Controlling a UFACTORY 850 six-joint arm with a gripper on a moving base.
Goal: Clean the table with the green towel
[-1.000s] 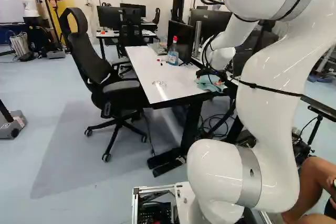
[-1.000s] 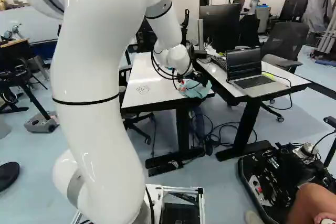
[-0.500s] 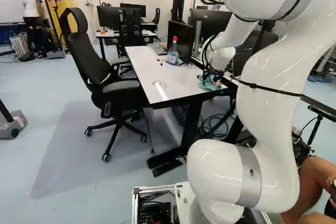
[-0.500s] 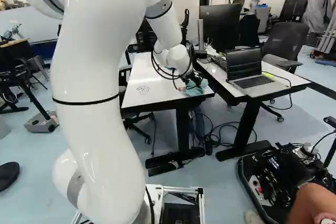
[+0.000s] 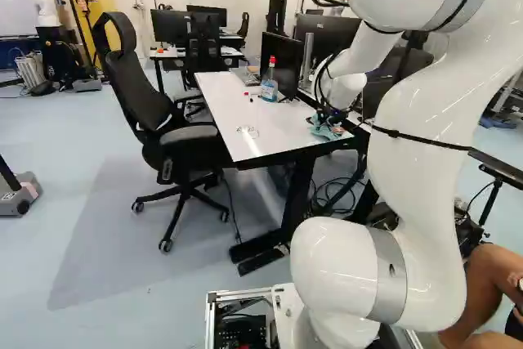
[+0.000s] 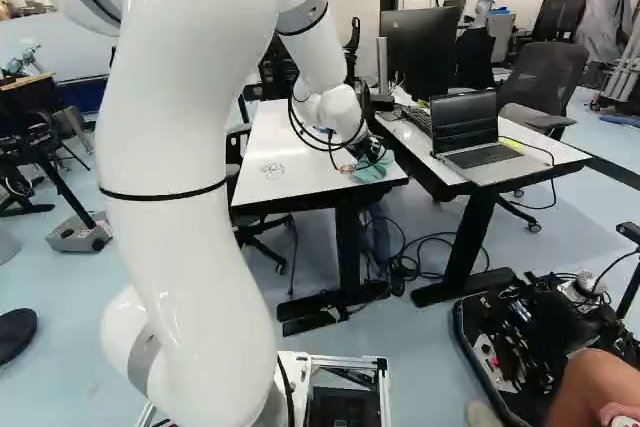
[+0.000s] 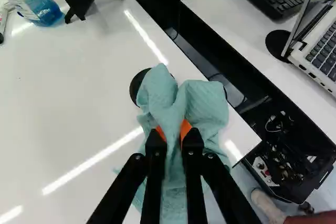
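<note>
Green towel (image 7: 206, 103), pinched in the tool (image 6: 367, 150), folds spilling ahead of and beside it, over the table (image 7: 68, 108)

the white arm (image 6: 185, 207) reaches over a white table (image 6: 290, 132), a green towel (image 6: 374, 169) at its far end; an open laptop (image 6: 485, 157) stands on the desk (image 6: 411, 138) alongside.

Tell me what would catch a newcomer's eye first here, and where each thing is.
The huge white arm comes first, towering right of the middle in the left base view. Next is the green towel, bunched in the gripper at a corner of the white table. Farther along the table, the red-topped bottle of blue liquid stands out.
</note>
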